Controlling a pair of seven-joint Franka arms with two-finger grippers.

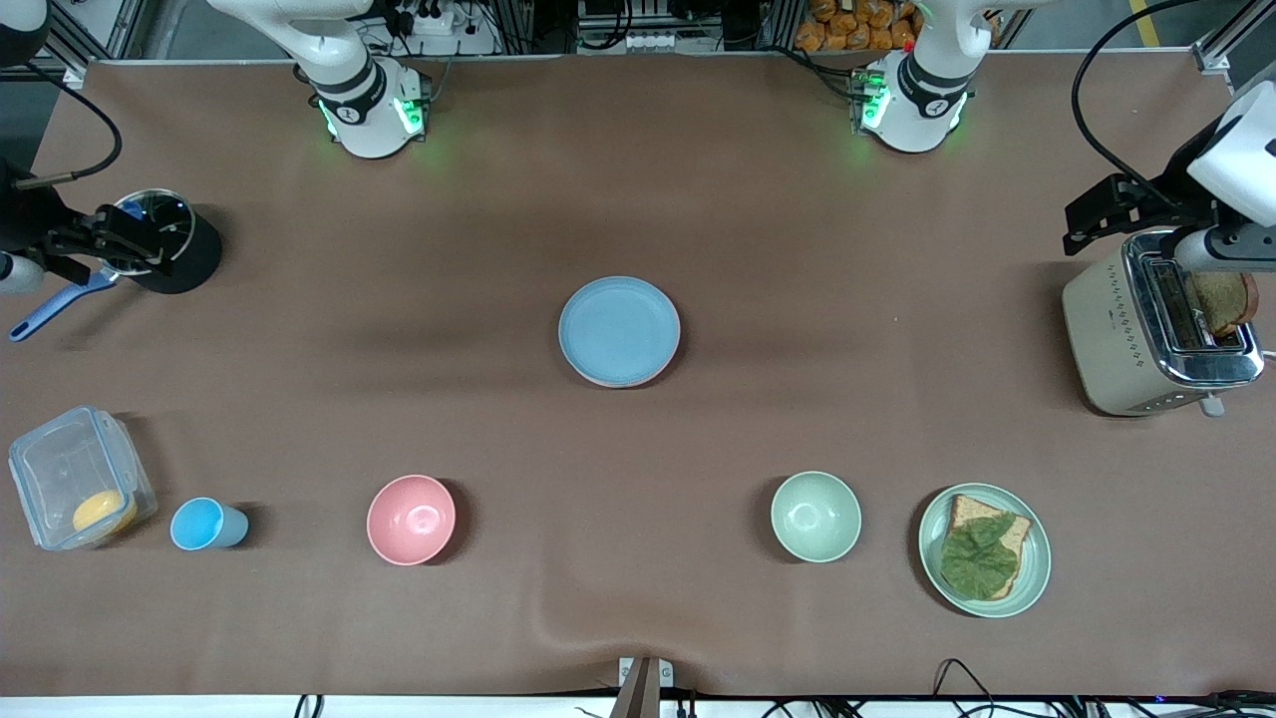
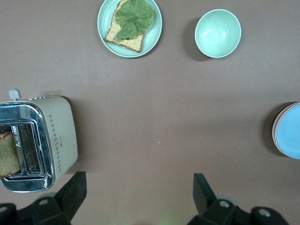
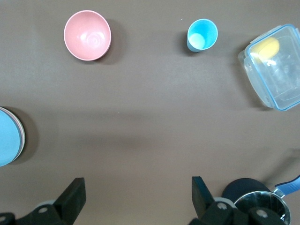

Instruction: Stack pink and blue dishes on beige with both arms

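A light blue plate (image 1: 618,329) lies at the middle of the table on top of a stack. The pink plate's rim (image 1: 620,385) shows just under it. The beige plate is hidden. The stack's edge also shows in the left wrist view as the blue plate (image 2: 293,131) and in the right wrist view as the blue plate (image 3: 7,136). My left gripper (image 1: 1082,224) hangs open and empty over the toaster end of the table, and its own view shows the gripper (image 2: 139,180) above bare mat. My right gripper (image 1: 150,244) hangs open and empty (image 3: 138,185) over the black pot.
A toaster (image 1: 1146,339) holding a bread slice stands at the left arm's end. Nearest the front camera are a green plate with bread and leaf (image 1: 1037,558), a green bowl (image 1: 815,517), a pink bowl (image 1: 411,519), a blue cup (image 1: 204,525) and a clear container (image 1: 75,479). A black pot (image 1: 184,259) stands under the right gripper.
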